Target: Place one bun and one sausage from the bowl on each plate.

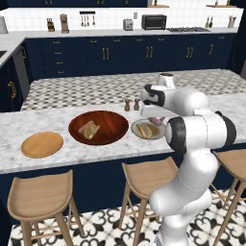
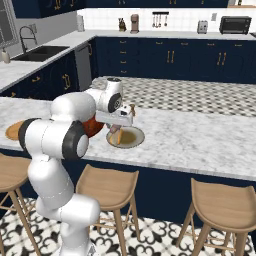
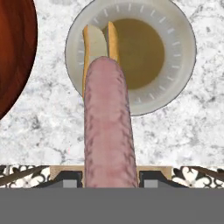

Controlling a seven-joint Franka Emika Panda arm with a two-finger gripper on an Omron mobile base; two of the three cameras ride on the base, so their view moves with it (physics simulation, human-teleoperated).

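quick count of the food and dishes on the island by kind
buns: 2, one on the grey-rimmed plate, one in the bowl
sausages: 2, one held in the pincer, one in the bowl
plates: 2, counting the wooden plate
bowls: 1
total: 7

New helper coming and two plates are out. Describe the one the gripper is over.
On the marble island counter, right of the big red-brown bowl, sits the grey-rimmed plate with a bun on it. The other plate is flat bare wood, left of the bowl.

Left to right on the counter (image 1: 57,161): wood plate (image 1: 42,144), bowl (image 1: 98,127) holding a bun (image 1: 92,131), grey plate (image 1: 144,135) bearing another bun (image 1: 147,129).
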